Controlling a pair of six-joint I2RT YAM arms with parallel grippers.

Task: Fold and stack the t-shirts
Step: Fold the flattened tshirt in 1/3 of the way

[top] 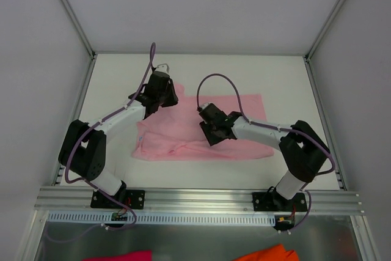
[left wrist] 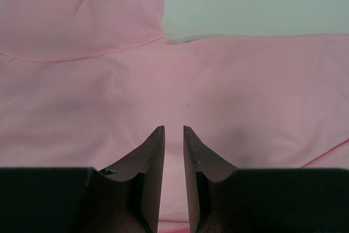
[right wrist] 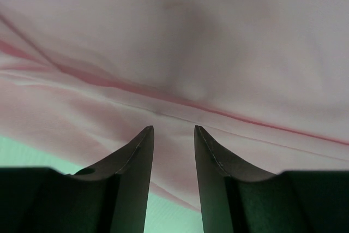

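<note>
Shirt (top: pixel 168 140) spread on counter (top: pixel 275 77), folding barely begun, no stack. Left hand (left wrist: pixel 173 129) narrow, right hand (right wrist: pixel 173 128) half-open, both empty.

Over the t-shirt (top: pixel 247 107), the left gripper (left wrist: pixel 173 129) hangs at its far-left corner, jaws narrowly apart, the right gripper (right wrist: pixel 173 128) mid-shirt, jaws wider.

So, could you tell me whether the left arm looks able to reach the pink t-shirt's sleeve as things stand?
Probably yes. The left claw hovers right over the t-shirt, its sleeve lying flat and uncovered just ahead; the right claw is low over the middle of the shirt.
</note>
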